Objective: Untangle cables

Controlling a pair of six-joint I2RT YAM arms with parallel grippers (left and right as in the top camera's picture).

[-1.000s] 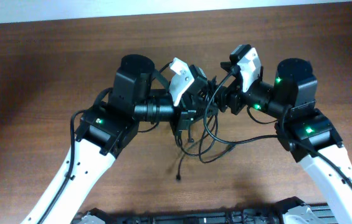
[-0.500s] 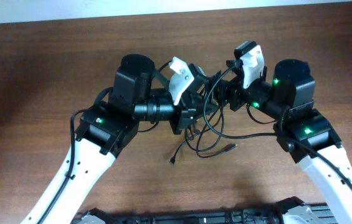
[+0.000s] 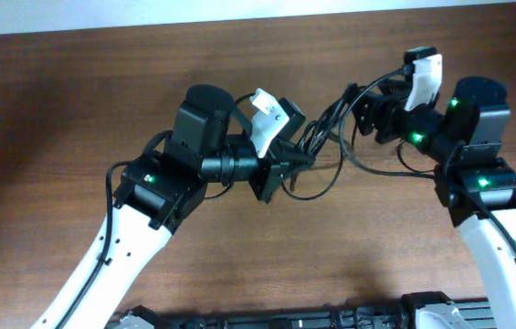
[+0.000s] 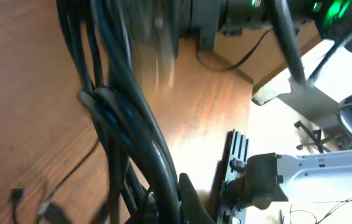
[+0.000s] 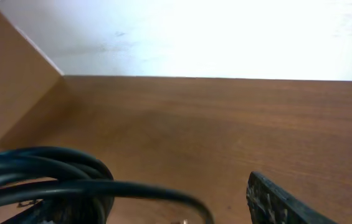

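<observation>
Right gripper (image 3: 356, 99) swung right, jaws apart, stretching cables (image 3: 326, 134); left gripper (image 3: 292, 159) clamps them.

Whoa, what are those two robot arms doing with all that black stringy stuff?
They're trying to untangle a bunch of cables. The left gripper is shut on one end of the tangle. The right gripper, with its jaws wide, has cables running through it. The bunch is stretched between them over the table, with one loose loop sticking out. It's not untangled yet.
</observation>
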